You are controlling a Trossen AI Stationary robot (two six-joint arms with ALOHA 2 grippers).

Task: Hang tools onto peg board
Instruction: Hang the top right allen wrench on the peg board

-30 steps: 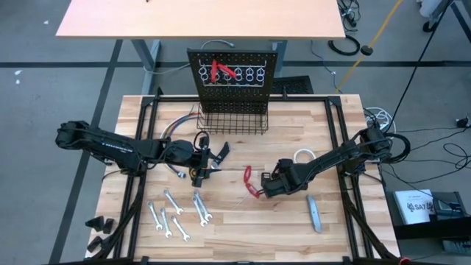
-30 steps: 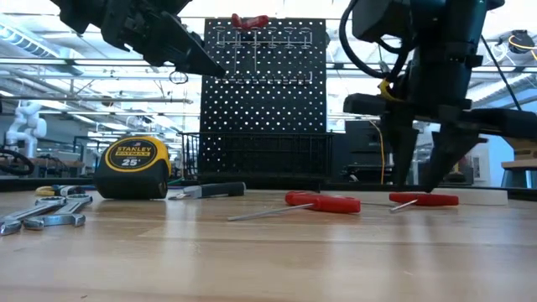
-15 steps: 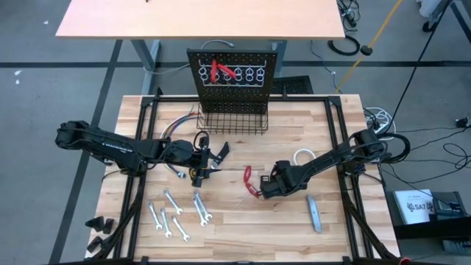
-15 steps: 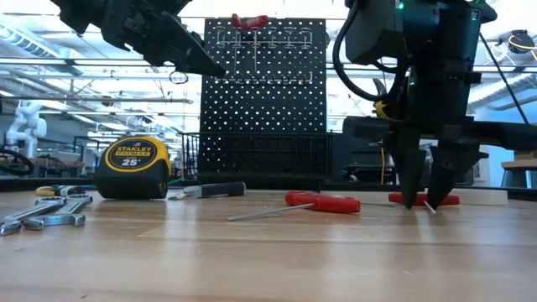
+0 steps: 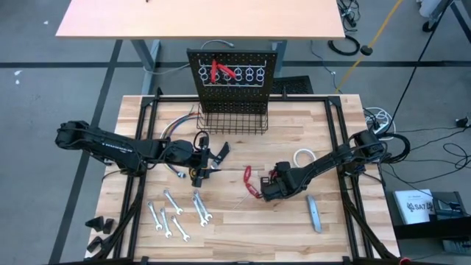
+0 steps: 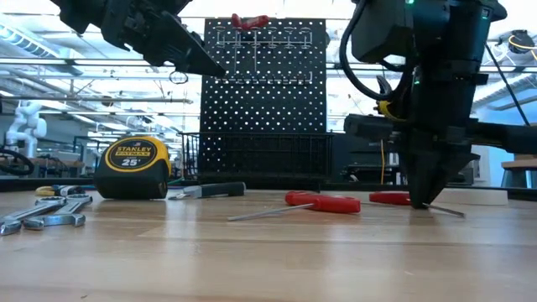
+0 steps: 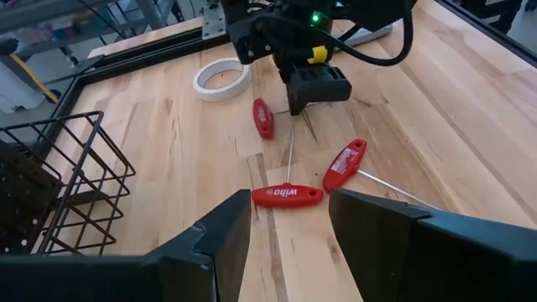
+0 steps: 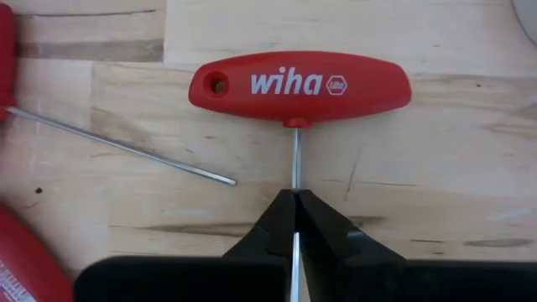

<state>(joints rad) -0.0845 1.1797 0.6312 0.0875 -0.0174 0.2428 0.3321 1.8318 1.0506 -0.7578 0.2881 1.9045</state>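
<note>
Pick-up step. The right gripper (image 8: 294,201), at mid-table, pinches the thin steel shaft of a red T-handle key (image 8: 299,85) lying flat on the tabletop (image 5: 243,228). The left gripper (image 7: 289,222) hovers left of centre, fingers spread and empty. The peg board (image 5: 235,73) stands at the far edge (two red tools already hung). Next, probably: lift the key without letting it swing, then carry it far to the board.

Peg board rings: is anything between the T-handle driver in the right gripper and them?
The right gripper is shut on the shaft of the T-handle driver. Nothing on the table visibly blocks the way to the peg board, but the wire basket juts out at its base, and red tools fill some rings.
</note>
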